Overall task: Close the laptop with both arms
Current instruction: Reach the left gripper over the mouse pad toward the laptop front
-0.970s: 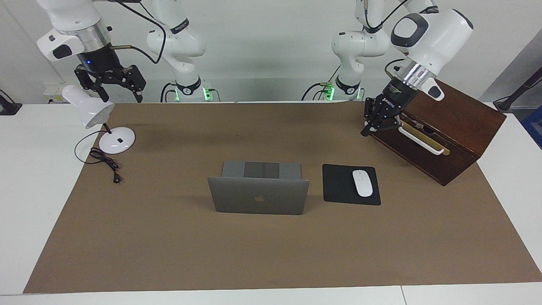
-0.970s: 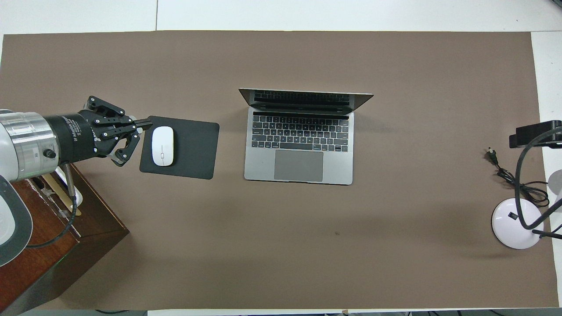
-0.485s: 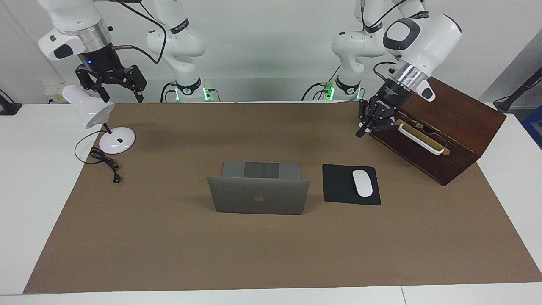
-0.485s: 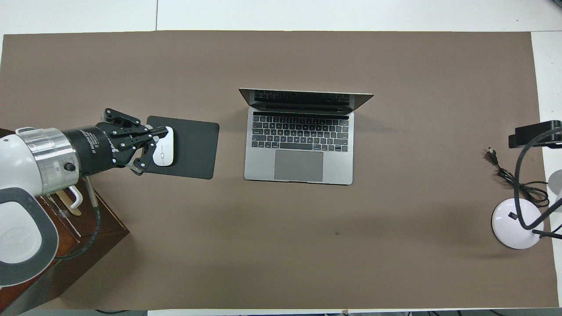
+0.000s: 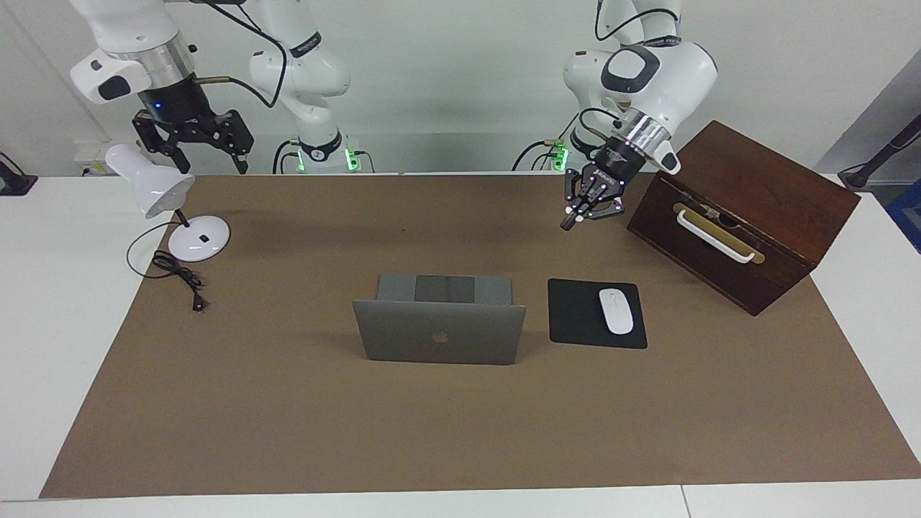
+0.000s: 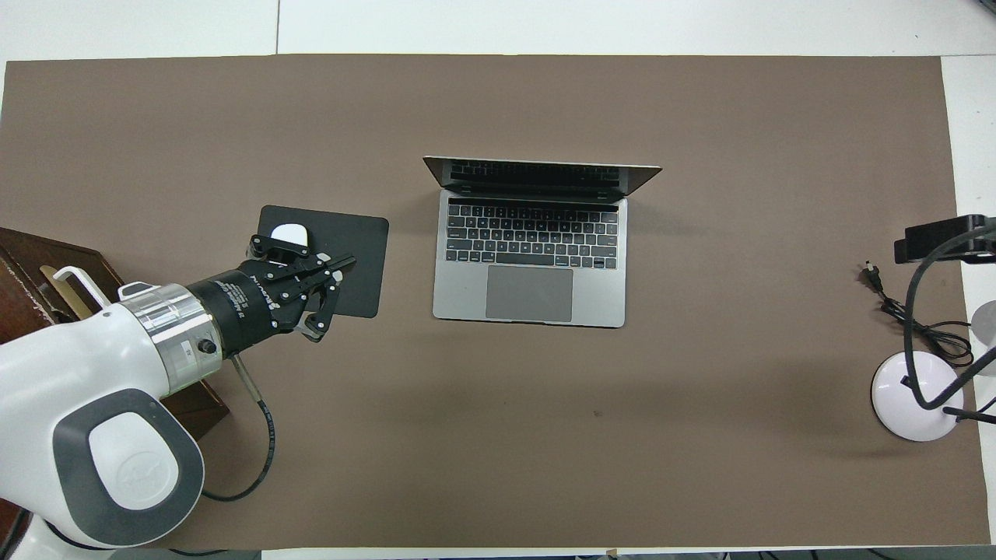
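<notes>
At the middle of the brown mat point(image 5: 288, 432) we find the laptop point(image 5: 440, 319) standing open, its lid upright, well apart from both grippers. From across the table we see the logo on the back of the lid; from above we see the dark keyboard and trackpad point(image 6: 529, 293) instead, facing the robots.

Beside the laptop, toward the left arm's end of the table, lies a black mouse pad point(image 5: 596, 314) with a white mouse point(image 5: 616, 311) on it. From above, our left gripper point(image 6: 331, 278) seems to cover the pad and part of the mouse, but the facing view shows the left gripper point(image 5: 584, 211) raised in the air over bare mat, beside the wooden box point(image 5: 748, 216) and touching nothing. Its fingers are shut and hold nothing.

Our right gripper point(image 5: 206, 147) hangs high above the white desk lamp point(image 5: 173, 208) at the right arm's end of the table, fingers spread wide and empty. The overhead view shows only the lamp's base, its cord point(image 6: 910, 315) and a dark edge of that arm.

Compared with a second ago, our left gripper has swung away from the box front toward the middle of the table. The right arm has barely shifted, and the laptop has not moved.
</notes>
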You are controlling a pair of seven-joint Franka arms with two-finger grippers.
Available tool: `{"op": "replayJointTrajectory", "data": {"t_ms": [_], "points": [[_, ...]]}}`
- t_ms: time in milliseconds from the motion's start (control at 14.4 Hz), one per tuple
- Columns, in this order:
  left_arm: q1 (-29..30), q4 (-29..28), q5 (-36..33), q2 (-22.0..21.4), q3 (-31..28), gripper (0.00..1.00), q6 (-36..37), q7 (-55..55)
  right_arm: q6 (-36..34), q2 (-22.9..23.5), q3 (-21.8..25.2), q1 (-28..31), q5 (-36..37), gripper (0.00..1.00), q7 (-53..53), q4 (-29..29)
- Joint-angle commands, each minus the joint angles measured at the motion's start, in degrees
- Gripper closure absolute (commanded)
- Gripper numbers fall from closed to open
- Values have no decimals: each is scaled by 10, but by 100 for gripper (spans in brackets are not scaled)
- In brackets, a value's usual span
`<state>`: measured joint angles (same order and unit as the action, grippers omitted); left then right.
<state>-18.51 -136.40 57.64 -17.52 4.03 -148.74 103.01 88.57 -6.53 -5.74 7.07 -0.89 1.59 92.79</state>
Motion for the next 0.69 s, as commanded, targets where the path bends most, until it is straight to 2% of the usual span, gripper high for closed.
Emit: {"op": "replayJointTrajectory", "data": {"t_ms": [0,69,416,624], "points": [[-22,-30,147,15,-7,100,-22,-168,8,-6,-2,0,4,0,-14,4],[-22,-36,203,23,-7,100,-19,-222,8,-6,-2,0,4,0,-15,5],[-19,-40,325,72,-7,100,1,-326,8,-6,-3,0,4,0,-15,5],[-19,-39,334,96,-7,100,15,-422,8,-9,-3,0,4,0,-15,7]]}}
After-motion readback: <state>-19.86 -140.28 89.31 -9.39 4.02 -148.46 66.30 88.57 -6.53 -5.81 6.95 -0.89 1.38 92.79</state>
